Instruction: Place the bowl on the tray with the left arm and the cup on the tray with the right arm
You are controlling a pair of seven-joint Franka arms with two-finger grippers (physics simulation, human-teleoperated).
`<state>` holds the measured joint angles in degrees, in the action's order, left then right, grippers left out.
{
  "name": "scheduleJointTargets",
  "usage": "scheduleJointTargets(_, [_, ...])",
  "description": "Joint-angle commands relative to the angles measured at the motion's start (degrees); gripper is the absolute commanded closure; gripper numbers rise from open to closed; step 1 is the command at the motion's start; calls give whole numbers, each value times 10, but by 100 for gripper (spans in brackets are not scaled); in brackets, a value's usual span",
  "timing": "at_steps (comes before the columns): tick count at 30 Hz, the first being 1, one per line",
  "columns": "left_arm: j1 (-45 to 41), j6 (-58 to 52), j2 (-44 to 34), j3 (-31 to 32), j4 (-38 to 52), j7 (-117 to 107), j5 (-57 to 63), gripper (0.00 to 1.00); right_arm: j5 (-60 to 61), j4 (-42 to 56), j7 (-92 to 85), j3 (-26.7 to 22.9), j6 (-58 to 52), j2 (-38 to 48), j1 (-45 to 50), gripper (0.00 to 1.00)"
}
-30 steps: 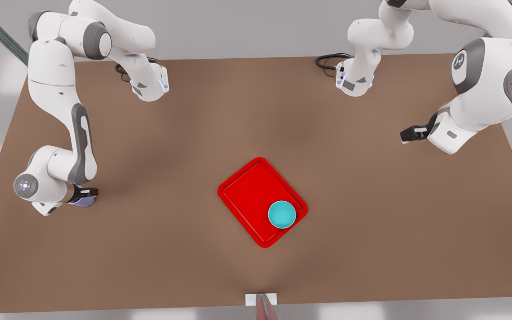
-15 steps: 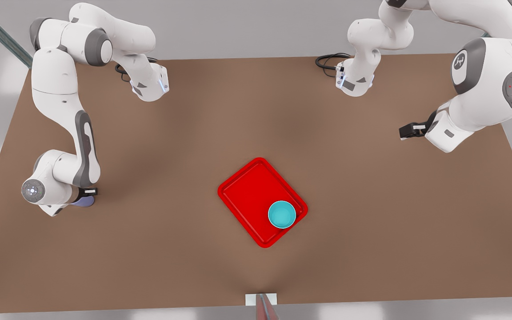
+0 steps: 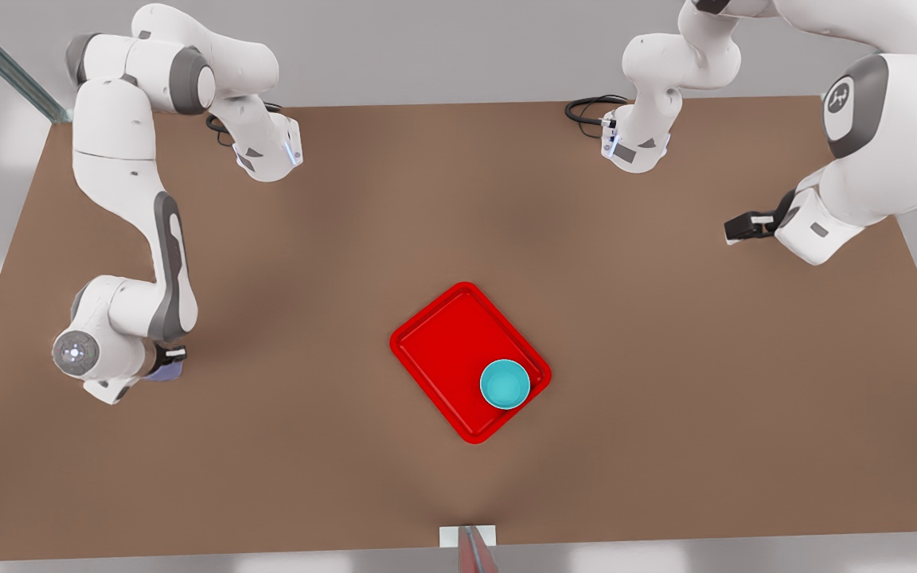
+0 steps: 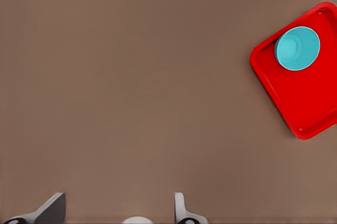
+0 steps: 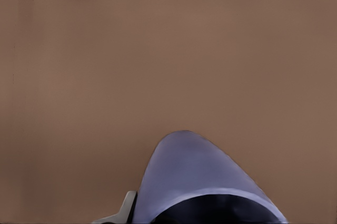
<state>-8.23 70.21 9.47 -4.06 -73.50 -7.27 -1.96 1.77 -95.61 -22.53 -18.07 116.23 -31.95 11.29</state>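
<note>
Brown matte tabletop (image 3: 665, 414) spans the whole scene under a pale grey backdrop, with both white jointed arms reaching in from the far edge.

At the front view's left, the right gripper (image 3: 165, 363) is clamped on the small pale lavender tapered cup (image 5: 202, 182); the right wrist view looks down over the cup's side and dark mouth, with one finger (image 5: 128, 206) pressed to its wall. In the front view only a sliver of the cup (image 3: 164, 369) peeks from under the wrist. Holding it by the rim wall from above makes sense, since that keeps the cup upright for a carry across to the tray. Whether it rests on the table or is just lifted I cannot tell.

At the front view's right, the left gripper (image 3: 733, 231) hangs well apart from everything, its fingers (image 4: 180, 208) spread with nothing between them, apparently parked clear so the other arm has the lane.

Between the arms lies the bright red flat rectangular tray with its raised rim (image 3: 427, 326), turned diagonally. The small round teal bowl (image 3: 505, 383) sits upright inside one corner, close against the rim, leaving most of the tray floor bare for the cup. So the bowl half looks done; the cup's transfer is the remaining step.
</note>
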Motion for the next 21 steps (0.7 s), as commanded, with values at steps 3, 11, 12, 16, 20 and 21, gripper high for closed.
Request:
scheduleJointTargets(3, [-11, -11, 0, 1, 1, 9, 0, 0, 40, 51, -30, 1, -103, 2, 138, 79])
scheduleJointTargets(11, [-35, -17, -1, -1, 2, 5, -17, 0, 105, 97, 178, 3, 44, -24, 401, 79])
scheduleJointTargets(12, [-35, -17, -1, 0, 2, 2, -17, 0, 104, 100, 179, 3, 69, -32, 421, 79])
scheduleJointTargets(16, [-32, -17, 0, -2, 2, 1, -16, 0, 104, 194, 218, 3, 76, -94, 471, 79])
scheduleJointTargets(20, [-34, -16, 0, -1, 2, 1, -16, 0, 104, 281, 218, 4, 78, -167, 465, 79])
scheduleJointTargets(21, [-35, -17, 0, 0, 2, 1, -16, 0, 104, 279, 218, 3, 96, -174, 464, 79])
